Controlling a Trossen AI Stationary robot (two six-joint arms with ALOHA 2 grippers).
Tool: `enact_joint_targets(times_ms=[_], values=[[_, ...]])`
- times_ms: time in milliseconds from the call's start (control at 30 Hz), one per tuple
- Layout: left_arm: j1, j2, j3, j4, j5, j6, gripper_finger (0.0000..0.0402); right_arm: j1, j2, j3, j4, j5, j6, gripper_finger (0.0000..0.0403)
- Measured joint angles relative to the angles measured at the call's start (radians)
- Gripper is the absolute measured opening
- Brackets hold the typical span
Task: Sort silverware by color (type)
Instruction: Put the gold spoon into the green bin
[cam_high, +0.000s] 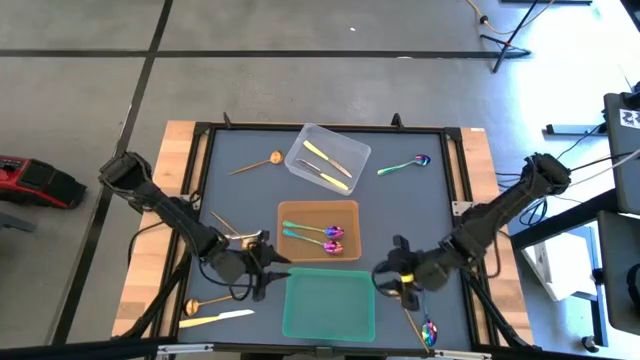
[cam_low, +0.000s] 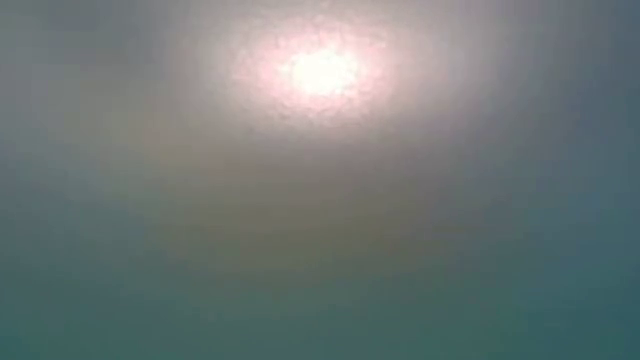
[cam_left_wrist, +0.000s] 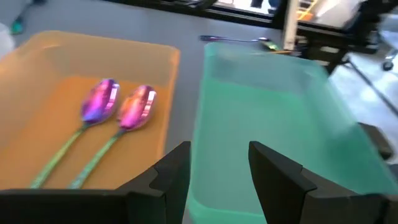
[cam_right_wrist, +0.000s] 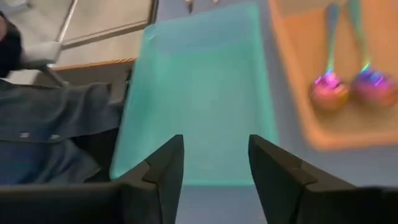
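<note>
Two rainbow spoons (cam_high: 330, 238) lie in the orange bin (cam_high: 290, 212); in the left wrist view they show as rainbow spoons (cam_left_wrist: 118, 106). Pale yellow knives (cam_high: 328, 165) lie in the clear bin (cam_high: 345, 142). The green bin (cam_high: 328, 305) holds nothing. Loose on the mat are a rainbow spoon (cam_high: 405, 165), another rainbow spoon (cam_high: 428, 333), copper spoons (cam_high: 258, 163) (cam_high: 205, 302) and a pale knife (cam_high: 215, 318). My left gripper (cam_high: 268, 275) (cam_left_wrist: 219, 168) hangs open at the green bin's left side. My right gripper (cam_high: 385, 280) (cam_right_wrist: 214, 162) hangs open at its right side. Both are empty.
More thin gold utensils (cam_high: 235, 232) lie on the mat just left of the orange bin, close to my left arm. The three bins stand in a column down the mat's middle. The low view shows only glare. A raised black frame (cam_high: 455, 135) edges the mat.
</note>
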Motion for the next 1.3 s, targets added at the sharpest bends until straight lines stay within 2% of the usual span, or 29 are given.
enact_joint_targets(times_ms=[100, 233, 500, 700, 867, 1167, 1300], values=[[-0.045, 0.0, 0.0, 0.022, -0.002, -0.02, 0.0157, 0.076, 0.01, 0.0, -0.018, 0.0, 0.085, 0.0148], [-0.093, 0.03, 0.0, 0.086, -0.037, -0.03, 0.0157, 0.167, 0.072, 0.0, 0.055, 0.008, 0.16, 0.0131], [-0.125, 0.158, 0.084, 0.14, -0.039, -0.035, 0.0157, 0.248, 0.213, 0.0, 0.17, -0.065, 0.402, 0.0122], [-0.129, 0.259, 0.172, 0.135, 0.012, -0.029, 0.0157, 0.29, 0.267, 0.0, -0.002, -0.08, 0.673, 0.0122], [-0.138, 0.315, 0.214, 0.136, 0.015, -0.033, 0.0157, 0.311, 0.296, 0.0, -0.161, -0.078, 0.863, 0.0122], [-0.144, 0.36, 0.224, 0.133, 0.018, -0.11, 0.0157, 0.293, 0.405, 0.0, -0.13, -0.058, 0.873, 0.0122], [-0.147, 0.36, 0.225, 0.135, 0.018, -0.111, 0.0157, 0.287, 0.443, 0.001, -0.128, -0.023, 0.812, 0.0122]])
